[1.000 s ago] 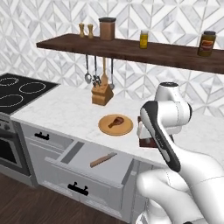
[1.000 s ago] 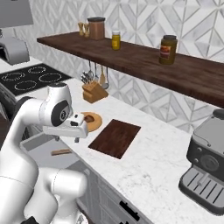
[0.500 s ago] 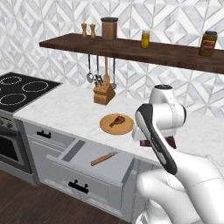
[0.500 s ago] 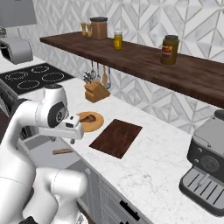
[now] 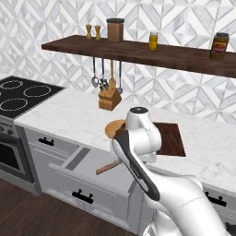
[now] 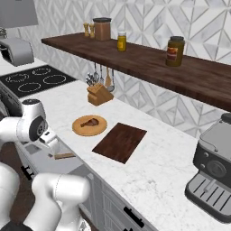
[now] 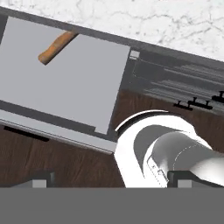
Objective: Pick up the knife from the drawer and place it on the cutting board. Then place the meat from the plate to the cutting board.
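Below the counter edge, at about 7 o'clock from the plate (image 5: 115, 128), the wide grey drawer (image 5: 87, 171) stands pulled open. One knife (image 7: 57, 46) lies inside it, toward the counter side of the drawer. In the hand view we see its light wooden handle at roughly 11 o'clock, with the blade tucked out of sight under the counter lip. In the left base view the handle pokes out from behind our arm.

Our gripper (image 7: 111, 181) hangs above the drawer and the dark floor, well apart from the knife, with its two fingertips spread as wide as they go and nothing between them.

We judge the knife to be light, stiff and slim. The wooden handle should offer more friction than the smooth steel, so we would take hold across the handle near its middle, pinching its narrow sides. It lies flat on the drawer floor, so the fingers must come down low on both sides of it.

Counting the rest: one plate on the counter, carrying one piece of meat (image 6: 91, 121), reddish-brown, probably soft and a little slippery. One dark cutting board (image 6: 119, 141) lies just beside the plate, at about 4 o'clock from it in the right base view, with nothing on it yet.
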